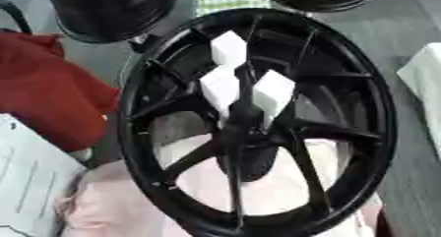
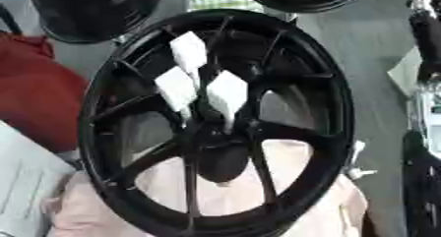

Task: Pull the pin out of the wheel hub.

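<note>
Three white pins stand in the hub of the black wheel (image 1: 258, 123), a hand partly in view at the right edge of the right eye view

Take one white pin (image 1: 228, 49) at its top and pull along its own axis; hand state I cannot tell

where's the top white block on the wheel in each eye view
Left eye view: the top white block sits just right of centre in the upper part of the picture, above two other white blocks.
Right eye view: the same block lies left of centre, at about the same height.
Shared landmark: the dark centre of the black wheel, below the blocks in both views.
</note>
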